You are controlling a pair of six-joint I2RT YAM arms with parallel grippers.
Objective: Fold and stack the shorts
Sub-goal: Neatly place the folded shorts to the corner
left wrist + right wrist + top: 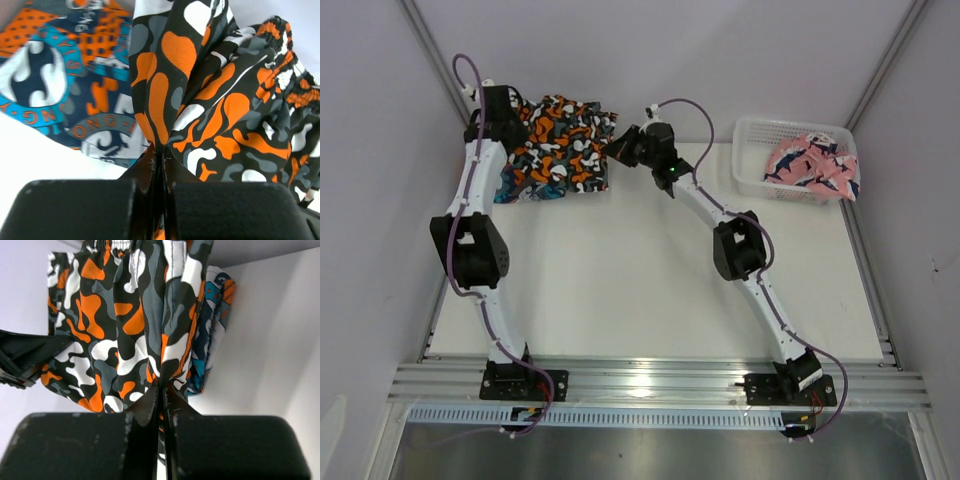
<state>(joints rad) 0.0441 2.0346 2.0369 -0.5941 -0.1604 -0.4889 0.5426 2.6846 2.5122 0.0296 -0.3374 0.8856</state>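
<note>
The orange, black and white camouflage shorts [565,145] are held up by both grippers at about 11 o'clock over the white table [640,280]. They hang over the blue patchwork shorts [508,187], whose teal and orange edge shows from under them at their 7 o'clock corner.

The left gripper [159,156] is at the 9 o'clock side of the camouflage shorts, its jaws pressed together on a pinch of that fabric. In the left wrist view the cloth rises from the fingertips in a gathered fold, with the elastic waistband at 2 o'clock. The blue patchwork shorts lie flat at 10 o'clock.

The right gripper [161,395] is at the 3 o'clock side of the same shorts, its jaws likewise clamped on a bunch of camouflage cloth. In the right wrist view the fabric stretches away from the fingertips, and a strip of the blue patchwork shorts shows behind it at 2 o'clock. How far the cloth is raised off the pile cannot be told.

The pink shorts [812,165] sit crumpled in a white mesh basket [752,150] at 2 o'clock on the table. One part hangs over the basket's rim at its 3 o'clock end, well apart from both grippers.
</note>
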